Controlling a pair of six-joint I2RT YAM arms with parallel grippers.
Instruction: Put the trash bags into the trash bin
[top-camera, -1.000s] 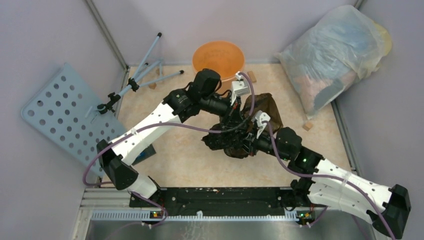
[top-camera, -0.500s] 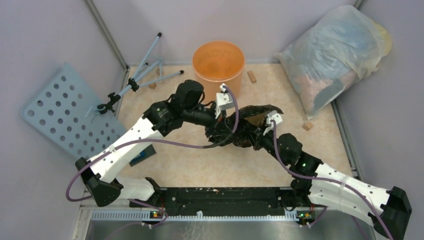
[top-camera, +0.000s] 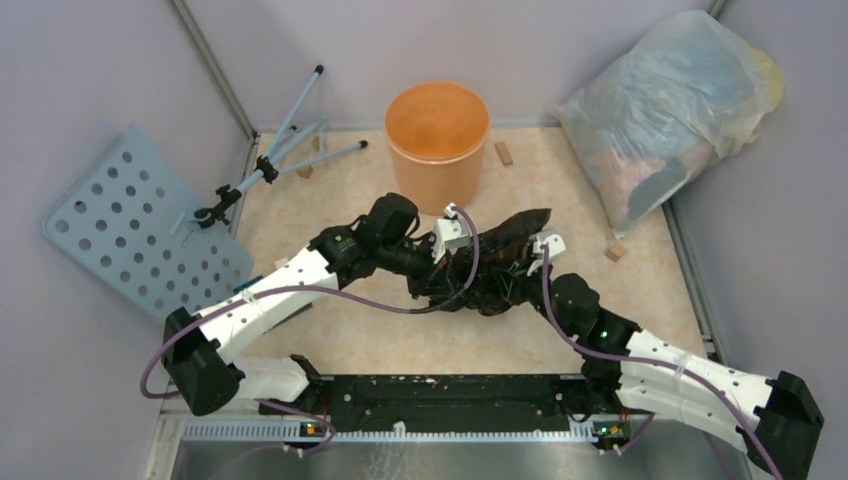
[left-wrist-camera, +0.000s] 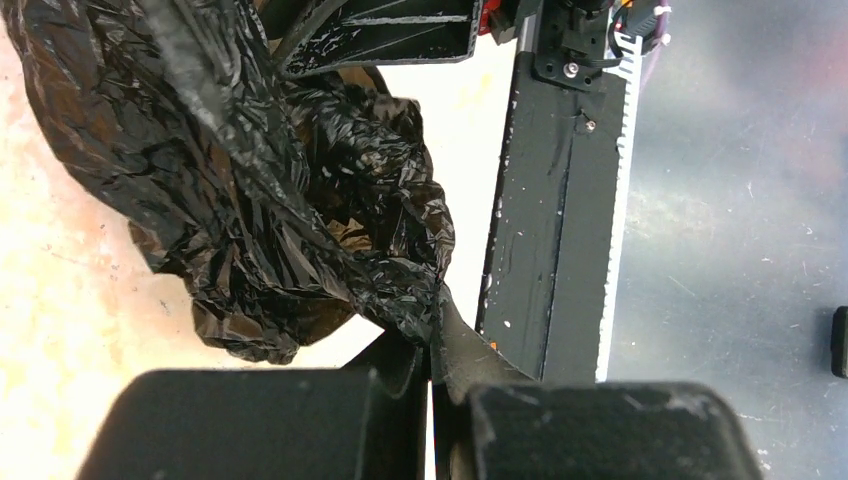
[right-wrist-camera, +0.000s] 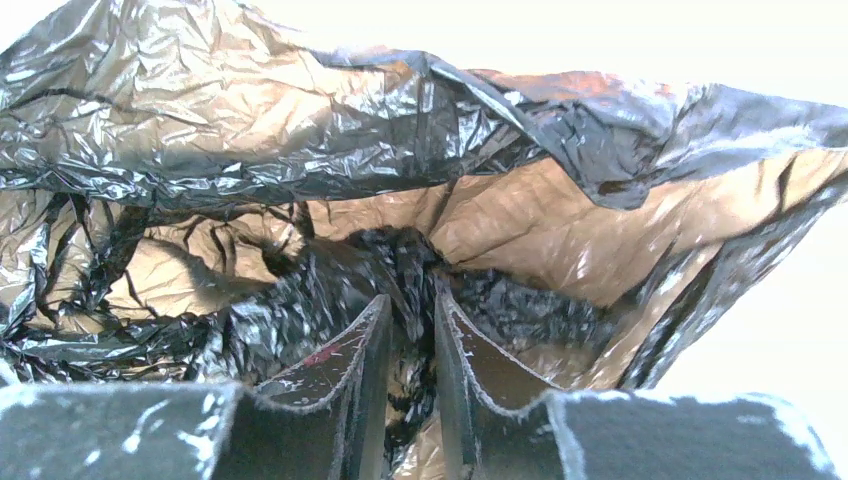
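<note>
Trash bag (top-camera: 512, 228) bunched at mid-frame, well short of the orange trash bin (top-camera: 437, 175) at top centre and not yet inside, pinched in the closed left gripper (left-wrist-camera: 436, 330), film between slightly parted jaws of the right gripper (right-wrist-camera: 412, 300), hold there impossible to tell.

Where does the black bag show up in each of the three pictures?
Top view: black bag mid-floor, just below the orange bucket.
Left wrist: black bag fills the upper left.
Right wrist: black bag fills nearly the whole picture.
Shared landmark: the black rail, seen in the top and left wrist views only.
</note>
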